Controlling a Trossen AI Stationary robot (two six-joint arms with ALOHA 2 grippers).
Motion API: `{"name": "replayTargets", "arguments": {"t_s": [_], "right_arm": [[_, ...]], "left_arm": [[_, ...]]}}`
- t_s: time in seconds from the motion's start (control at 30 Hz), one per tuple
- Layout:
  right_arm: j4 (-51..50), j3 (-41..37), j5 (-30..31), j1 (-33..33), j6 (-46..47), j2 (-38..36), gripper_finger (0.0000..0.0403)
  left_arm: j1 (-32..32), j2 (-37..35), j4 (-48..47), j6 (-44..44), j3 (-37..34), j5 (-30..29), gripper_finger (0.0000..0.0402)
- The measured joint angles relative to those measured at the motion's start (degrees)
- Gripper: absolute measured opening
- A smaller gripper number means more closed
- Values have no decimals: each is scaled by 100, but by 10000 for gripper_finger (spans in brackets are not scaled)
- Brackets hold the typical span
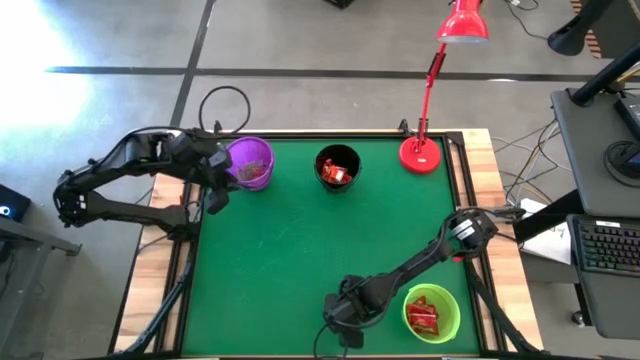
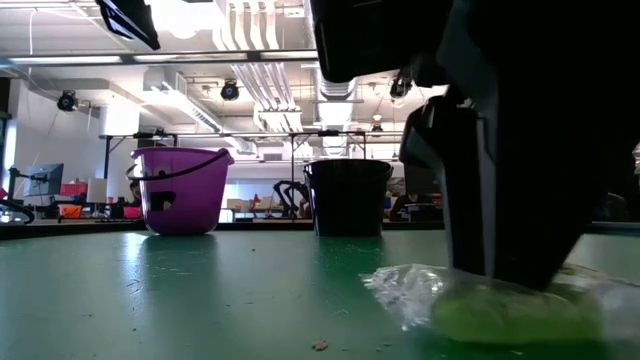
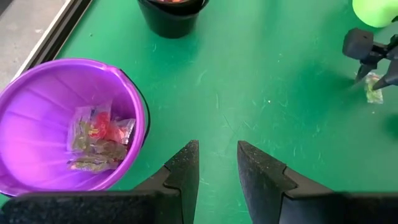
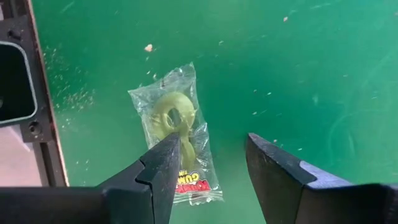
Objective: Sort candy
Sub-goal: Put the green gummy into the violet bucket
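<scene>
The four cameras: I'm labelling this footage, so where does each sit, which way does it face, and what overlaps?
High: overhead, straight down on the green table, both arms, three cups.
Low: table height, level across to the purple cup and black cup; right gripper's dark bulk looms over a pale candy.
Left wrist: looks past open fingers at the purple cup.
Right wrist: looks down past open fingers at that candy.
Shared: left wrist also sees the right gripper and candy.
</scene>
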Motion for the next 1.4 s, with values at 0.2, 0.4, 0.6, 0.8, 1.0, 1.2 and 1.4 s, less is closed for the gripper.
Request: {"name": "replayTargets", "arguments": {"t_s": [0.2, 0.4, 0.6, 0.8, 1.0, 1.2, 1.4], "right_arm": [[-16, 0, -62, 20, 186, 125, 157], [-10, -31, -83, 16, 613, 155, 94], [-65, -42, 9, 18, 762, 168, 16], [-111, 116, 26, 18, 767, 168, 9], [-93, 408, 65, 22, 667, 179, 9], [-81, 424, 159, -13, 949, 179, 13], [-71, 437, 133, -45, 953, 176, 43]], "left_arm": [[2, -23, -1, 0, -2, 0, 91], [2, -27, -3, 22, -2, 0, 91], [2, -14, -3, 33, -2, 0, 91], [2, -14, -3, 44, -2, 0, 91], [4, -16, -10, 52, -2, 0, 91], [4, -10, -41, 107, -3, 0, 91], [4, -6, -88, 108, -3, 1, 91]]}}
